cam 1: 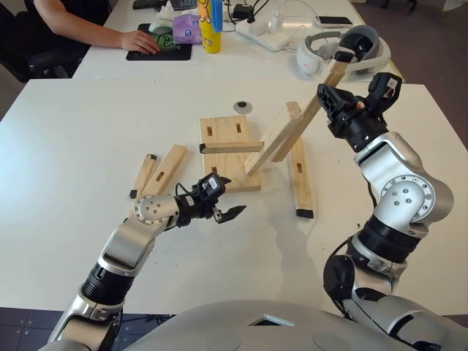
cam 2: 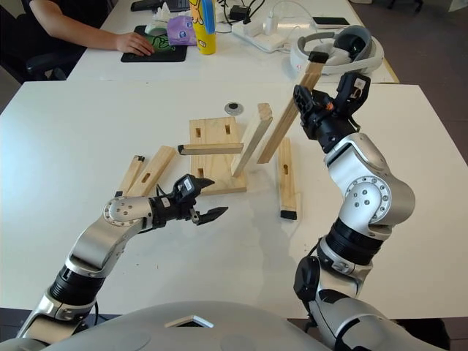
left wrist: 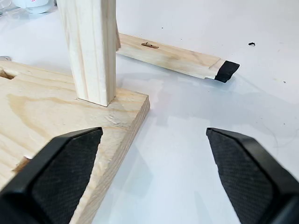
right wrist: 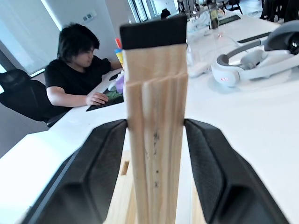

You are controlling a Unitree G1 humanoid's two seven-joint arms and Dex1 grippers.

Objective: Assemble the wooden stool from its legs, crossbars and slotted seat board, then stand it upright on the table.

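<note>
The slotted seat board [cam 1: 225, 130] lies flat mid-table with a thin crossbar [cam 1: 231, 148] across it. My right gripper [cam 1: 330, 101] is shut on a leg [cam 1: 311, 110] with a black foot cap; this leg [right wrist: 156, 116] slants down toward the board. A second leg [cam 1: 272, 140] stands upright in the board [left wrist: 51, 107]. Another leg [cam 1: 300, 179] lies flat to the right of the board. Two short pieces [cam 1: 157, 172] lie to its left. My left gripper [cam 1: 225, 197] hovers open at the board's near corner, holding nothing.
A small metal disc [cam 1: 243, 107] sits behind the board. On the table beyond are a white headset [cam 1: 344, 51], a yellow bottle [cam 1: 210, 25] and a person's hand on a dark mat [cam 1: 140, 42]. Bare tabletop stretches along the near side and far left.
</note>
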